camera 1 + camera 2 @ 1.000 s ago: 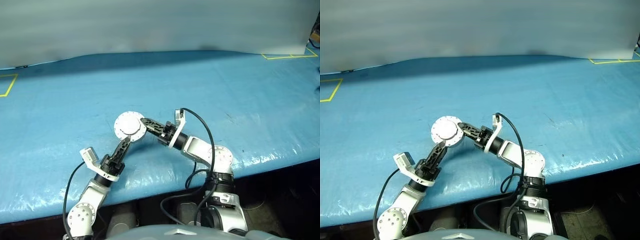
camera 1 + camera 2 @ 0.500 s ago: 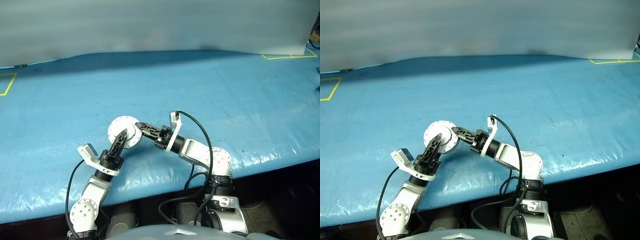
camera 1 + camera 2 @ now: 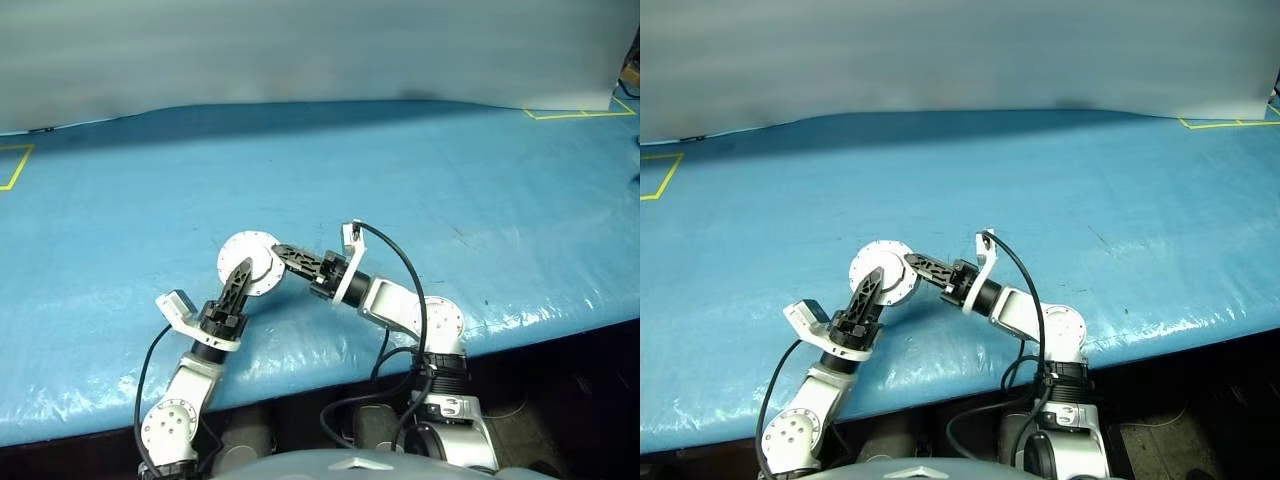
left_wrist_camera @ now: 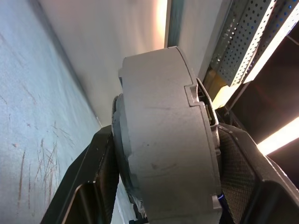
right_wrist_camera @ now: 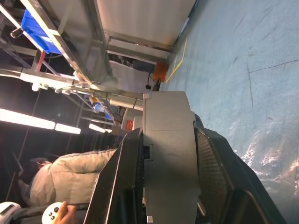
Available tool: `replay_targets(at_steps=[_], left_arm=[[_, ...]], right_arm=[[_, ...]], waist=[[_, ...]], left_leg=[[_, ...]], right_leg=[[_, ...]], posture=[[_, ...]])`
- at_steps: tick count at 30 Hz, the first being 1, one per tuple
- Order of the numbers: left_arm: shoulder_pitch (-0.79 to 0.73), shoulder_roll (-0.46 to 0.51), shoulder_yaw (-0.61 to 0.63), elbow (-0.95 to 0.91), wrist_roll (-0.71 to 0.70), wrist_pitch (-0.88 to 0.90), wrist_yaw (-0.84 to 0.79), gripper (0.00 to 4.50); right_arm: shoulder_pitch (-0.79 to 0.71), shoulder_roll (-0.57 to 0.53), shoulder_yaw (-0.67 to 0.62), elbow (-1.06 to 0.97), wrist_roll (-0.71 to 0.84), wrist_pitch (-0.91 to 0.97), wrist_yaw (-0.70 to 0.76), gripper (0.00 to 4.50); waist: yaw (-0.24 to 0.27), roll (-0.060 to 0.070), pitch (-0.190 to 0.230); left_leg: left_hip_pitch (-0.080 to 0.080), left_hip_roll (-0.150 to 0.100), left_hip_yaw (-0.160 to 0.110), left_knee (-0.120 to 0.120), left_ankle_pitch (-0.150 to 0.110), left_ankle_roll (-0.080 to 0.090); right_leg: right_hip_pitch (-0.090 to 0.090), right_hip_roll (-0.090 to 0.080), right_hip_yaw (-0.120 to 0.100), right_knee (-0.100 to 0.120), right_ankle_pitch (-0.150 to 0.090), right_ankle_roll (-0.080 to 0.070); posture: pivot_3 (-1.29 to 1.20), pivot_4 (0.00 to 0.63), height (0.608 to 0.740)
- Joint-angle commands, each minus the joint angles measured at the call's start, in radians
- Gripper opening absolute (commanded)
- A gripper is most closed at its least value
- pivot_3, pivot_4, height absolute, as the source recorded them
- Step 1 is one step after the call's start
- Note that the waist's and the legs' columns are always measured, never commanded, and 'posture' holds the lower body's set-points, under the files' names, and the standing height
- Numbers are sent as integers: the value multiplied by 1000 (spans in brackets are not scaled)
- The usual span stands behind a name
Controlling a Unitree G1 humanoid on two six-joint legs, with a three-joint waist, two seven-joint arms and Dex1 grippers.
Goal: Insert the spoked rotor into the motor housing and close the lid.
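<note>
A blue plastic-covered surface (image 3: 450, 170) is stretching out beneath both arms. The left gripper (image 3: 240, 275), spread wide a second ago, is now closing across the round squat grey metal motor housing (image 4: 163, 135), a finger (image 4: 91, 182) on each flat side. The right gripper (image 3: 285, 252) is keeping its clamp on the same housing from the other side, above the surface. The round silver-grey lid (image 3: 250, 262), holes around its rim, is facing the camera and looks shut, so the left gripper is probably squeezing it home. No spoked rotor is visible; presumably it is already inside.
</note>
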Motion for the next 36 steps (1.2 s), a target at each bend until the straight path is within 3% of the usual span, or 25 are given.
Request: replay_targets(at_steps=[1,3,8,14,20,23,30,36], left_arm=[[2,-10,4,-12,43,-38,15,2602],[-1,-17,10,-5,50,-50,22,2602],[-26,-40,42,26,94,-124,53,2602],[-112,-70,106,73,225,-357,124,2602],[-324,-51,178,195,360,-491,396,2602],[-426,-24,180,269,432,-468,537,2602],[-544,-9,185,376,449,-450,510,2602],[-486,35,198,414,573,-510,570,4353]], right_arm=[[5,42,17,-38,32,-43,60,2224],[7,50,18,-47,-8,-111,51,2840],[5,47,30,-44,-66,-222,55,2840],[-16,35,15,5,-121,-307,29,2840],[0,25,24,-9,-121,-304,37,2840],[-1,19,26,-9,-119,-295,43,2840],[0,7,24,-22,-131,-305,48,2840],[13,3,20,-26,-134,-300,37,2876]], waist=[[0,0,0],[0,0,0],[-1,0,0],[6,-1,1],[20,-3,1],[23,-4,1],[17,-4,1],[9,-4,1]], left_leg=[[0,0,0,0,0,0],[0,0,0,0,0,0],[0,0,0,0,0,0],[0,0,0,1,0,0],[0,-1,-1,1,0,0],[-1,-2,-1,2,0,0],[-2,-4,1,3,-1,3],[-1,-3,2,2,-1,3]], right_leg=[[0,0,0,0,0,0],[0,0,0,0,0,0],[0,1,0,0,0,0],[0,1,0,0,0,0],[1,1,-1,0,4,-3],[2,1,-1,-1,8,4],[1,0,0,-2,9,6],[1,1,0,-2,8,5]], posture=[[0,150,740],[0,150,740],[0,150,740],[0,150,740],[0,150,740],[0,150,740],[0,150,740],[0,150,740]])
